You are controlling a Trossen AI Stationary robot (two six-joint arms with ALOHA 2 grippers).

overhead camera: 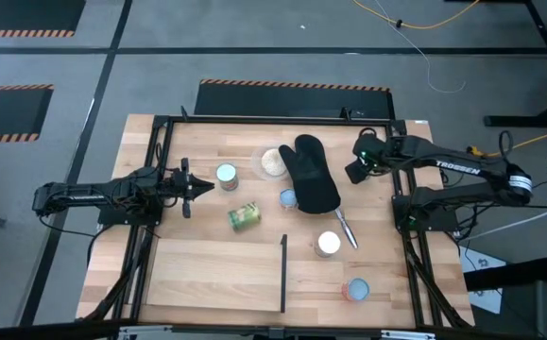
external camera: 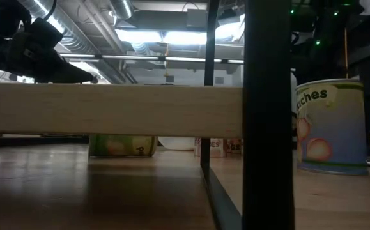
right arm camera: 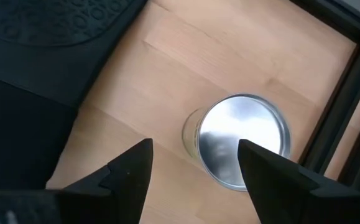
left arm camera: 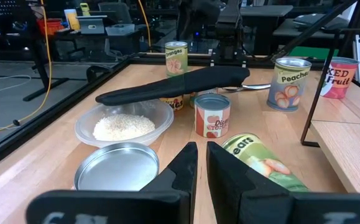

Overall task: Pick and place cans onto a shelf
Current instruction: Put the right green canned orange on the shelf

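Note:
Several cans stand on the table. One is silver-topped point(overhead camera: 227, 174), one white-topped point(overhead camera: 328, 244), one is at the near right point(overhead camera: 355, 289), and one point(overhead camera: 288, 198) is half under the oven mitt. A green-labelled can point(overhead camera: 245, 217) lies on its side. The shelf point(overhead camera: 216, 274), a light plank with a black strip, is at the near left. My right gripper point(right arm camera: 195, 149) hangs open at the far right, pointing steeply down above a silver-topped can point(right arm camera: 245, 140) that stands on the wood. My left gripper point(overhead camera: 193, 186) is shut at the left, level, beside the silver-topped can point(left arm camera: 116, 167).
A black oven mitt point(overhead camera: 311, 175) lies across the middle, resting on cans. A clear bowl of grains point(overhead camera: 273, 161) is beside it and a spoon point(overhead camera: 346, 227) to its right. The black table frame point(right arm camera: 344, 93) runs close by the can under my right gripper.

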